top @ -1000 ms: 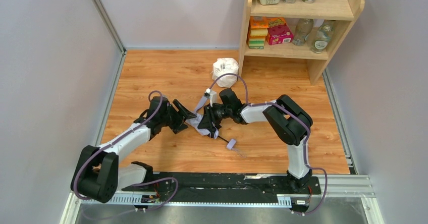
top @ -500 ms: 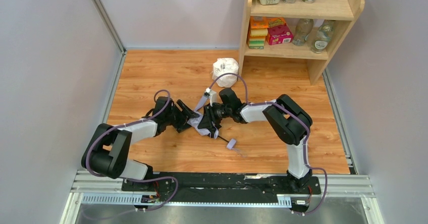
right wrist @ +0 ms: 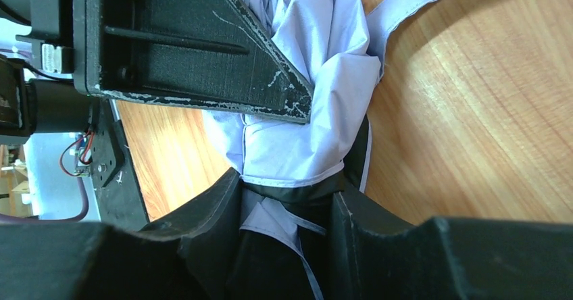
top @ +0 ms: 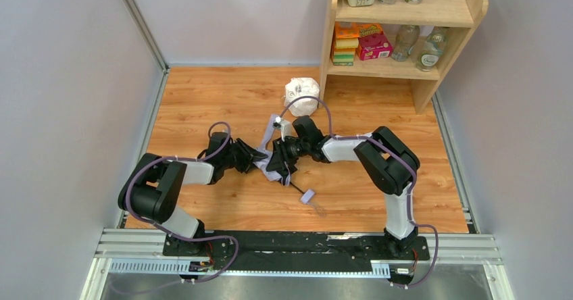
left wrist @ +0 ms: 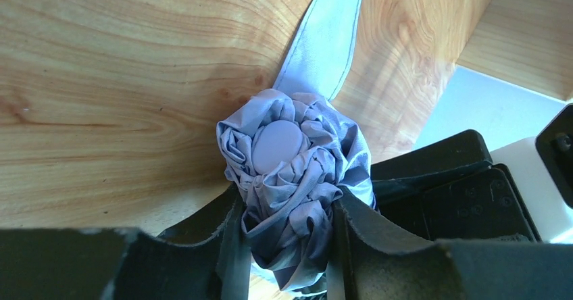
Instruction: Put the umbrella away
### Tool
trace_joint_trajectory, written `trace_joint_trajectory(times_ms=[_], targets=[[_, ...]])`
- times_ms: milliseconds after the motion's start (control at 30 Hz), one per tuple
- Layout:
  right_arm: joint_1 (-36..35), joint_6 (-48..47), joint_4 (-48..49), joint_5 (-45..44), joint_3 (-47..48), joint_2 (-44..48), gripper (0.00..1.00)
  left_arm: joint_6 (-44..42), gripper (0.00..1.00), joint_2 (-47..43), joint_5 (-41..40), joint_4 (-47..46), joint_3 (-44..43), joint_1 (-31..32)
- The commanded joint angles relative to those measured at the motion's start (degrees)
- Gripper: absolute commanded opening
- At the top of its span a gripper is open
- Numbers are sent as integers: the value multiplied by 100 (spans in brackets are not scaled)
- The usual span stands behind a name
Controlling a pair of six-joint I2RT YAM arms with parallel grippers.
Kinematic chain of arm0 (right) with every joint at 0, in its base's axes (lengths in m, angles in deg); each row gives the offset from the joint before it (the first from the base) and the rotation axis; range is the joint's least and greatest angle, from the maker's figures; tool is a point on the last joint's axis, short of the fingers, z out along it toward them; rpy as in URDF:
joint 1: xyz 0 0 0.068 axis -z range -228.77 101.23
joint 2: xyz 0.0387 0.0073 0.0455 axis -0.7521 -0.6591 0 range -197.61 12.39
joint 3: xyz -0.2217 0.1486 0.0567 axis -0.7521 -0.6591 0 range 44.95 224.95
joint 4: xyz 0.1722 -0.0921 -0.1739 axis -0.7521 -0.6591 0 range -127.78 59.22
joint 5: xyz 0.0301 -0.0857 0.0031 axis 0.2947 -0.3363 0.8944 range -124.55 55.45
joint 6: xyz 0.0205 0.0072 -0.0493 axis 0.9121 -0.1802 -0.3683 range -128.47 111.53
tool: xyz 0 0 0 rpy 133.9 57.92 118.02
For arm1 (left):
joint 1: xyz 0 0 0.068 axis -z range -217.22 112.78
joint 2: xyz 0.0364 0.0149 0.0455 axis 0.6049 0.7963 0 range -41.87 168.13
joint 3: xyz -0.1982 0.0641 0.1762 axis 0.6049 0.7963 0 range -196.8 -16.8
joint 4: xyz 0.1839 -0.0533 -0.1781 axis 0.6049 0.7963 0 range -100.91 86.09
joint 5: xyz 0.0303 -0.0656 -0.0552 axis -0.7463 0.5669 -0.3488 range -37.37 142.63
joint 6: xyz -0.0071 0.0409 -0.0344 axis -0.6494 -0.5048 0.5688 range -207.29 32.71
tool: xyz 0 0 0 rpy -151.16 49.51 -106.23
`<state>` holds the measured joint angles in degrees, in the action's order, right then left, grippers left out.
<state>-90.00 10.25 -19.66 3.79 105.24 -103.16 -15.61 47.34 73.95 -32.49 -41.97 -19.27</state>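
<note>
The umbrella (top: pixel 276 153) lies folded on the wood floor between both arms, its thin shaft and small lavender handle (top: pixel 308 195) pointing toward the near edge. In the left wrist view its bunched lavender canopy (left wrist: pixel 290 178) with a round cap (left wrist: pixel 277 144) sits between the fingers (left wrist: pixel 233 242) of my left gripper (left wrist: pixel 287 215), which press it from both sides. A tie strap (left wrist: pixel 324 36) trails away over the wood. My right gripper (right wrist: pixel 287 202) is shut on the canopy's black-lined folds (right wrist: pixel 304 111). From above, the left gripper (top: pixel 257 161) and right gripper (top: pixel 281 157) meet at the bundle.
A white plastic-wrapped lump (top: pixel 301 95) sits behind the umbrella by the foot of a wooden shelf (top: pixel 466 9) that holds boxes, bottles and tubs. Grey walls close in on the left and right. A metal rail (top: pixel 304 249) runs along the near edge.
The left arm swung right and in toward the umbrella, and its wide jaws closed on the canopy's capped end. The right arm kept still, holding the bundle.
</note>
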Motion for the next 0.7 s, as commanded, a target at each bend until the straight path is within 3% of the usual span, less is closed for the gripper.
trace_joint_trajectory(times_ms=[0,67,133,233,300,367,467,667], targets=[[-227,-729,-2508,-1337,-291,-391,0,-778,7,282,-532,1619,425,156],[-289,-782,-2876,-1592,-45,-197,1,-849,0,229,-541,1963,346,156],[-341,-782,-3263,-1865,254,13,7,-831,0,202,-506,2271,293,164],[-429,-808,-3633,-2190,667,382,28,-779,0,202,-506,2659,232,182],[-552,-861,-3800,-2453,904,646,51,-743,0,211,-489,2791,223,200],[-675,-957,-3880,-2639,1098,901,67,-734,0,220,-515,3037,135,217],[-877,-1168,-3802,-2964,1195,1192,83,-743,0,229,-489,3265,12,226],[-1448,-1783,-2564,-4052,511,1553,92,-708,0,237,-480,3573,-85,226]])
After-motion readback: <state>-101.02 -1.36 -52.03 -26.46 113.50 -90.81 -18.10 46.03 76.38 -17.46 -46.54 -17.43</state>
